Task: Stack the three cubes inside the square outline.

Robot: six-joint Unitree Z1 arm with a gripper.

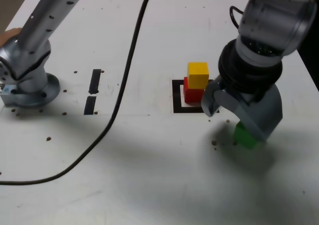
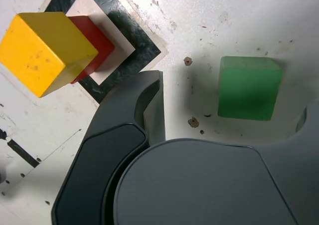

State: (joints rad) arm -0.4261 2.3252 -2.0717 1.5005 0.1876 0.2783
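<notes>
A yellow cube sits on a red cube inside the square outline of black tape. In the wrist view the yellow cube is turned and shifted a little off the red cube, with the outline around them. The green cube lies on the table to the exterior view's right of the outline, partly hidden by the gripper. My gripper stands open over it. The green cube lies below the jaws of the gripper, with a clear gap to the one finger that shows.
Two short black tape strips lie toward the exterior view's left. A black cable crosses the white table. The arm's base stands at the far left, with part of a hand behind it. Small brown specks dot the surface.
</notes>
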